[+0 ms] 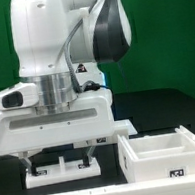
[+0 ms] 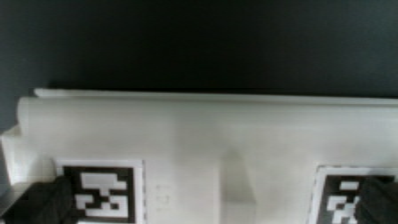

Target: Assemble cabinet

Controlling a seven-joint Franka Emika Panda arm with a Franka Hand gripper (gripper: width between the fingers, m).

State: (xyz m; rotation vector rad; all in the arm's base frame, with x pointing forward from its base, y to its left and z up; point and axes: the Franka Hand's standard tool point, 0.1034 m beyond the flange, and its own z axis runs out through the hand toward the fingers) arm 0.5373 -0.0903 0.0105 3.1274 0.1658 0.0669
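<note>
- Gripper (image 1: 60, 156) hung low over the bench (image 1: 169, 115), at the exterior view's left, under the arm's wide white hand.
- Dark fingers reached down to a low white tagged part (image 1: 61, 172) lying on the bench.
- The fingers were wide apart, not clamped on that part.
- The cabinet (image 1: 164, 152) sat on the bench at the exterior view's right, beside the white tagged part and clear of the gripper.
- It was a thick-walled white box, upright, with its open side facing up.
- Only its own white inner walls showed in the hollow; the floor was mostly hidden by the near wall.
- One square black-and-white tag (image 1: 180, 171) sat on the cabinet's near outer wall.
- The far-left corner of the cabinet's rim came close under the right end of the robot hand; contact was unclear.
- In the wrist view the white tagged part (image 2: 196, 125) filled the lower half against the dark bench (image 2: 196, 40).
- That view was blurry, with a rounded long edge along the part's top.
- Two tags showed on its face, one (image 2: 102, 190) toward one end and one (image 2: 356, 195) cut off by the frame edge.
</note>
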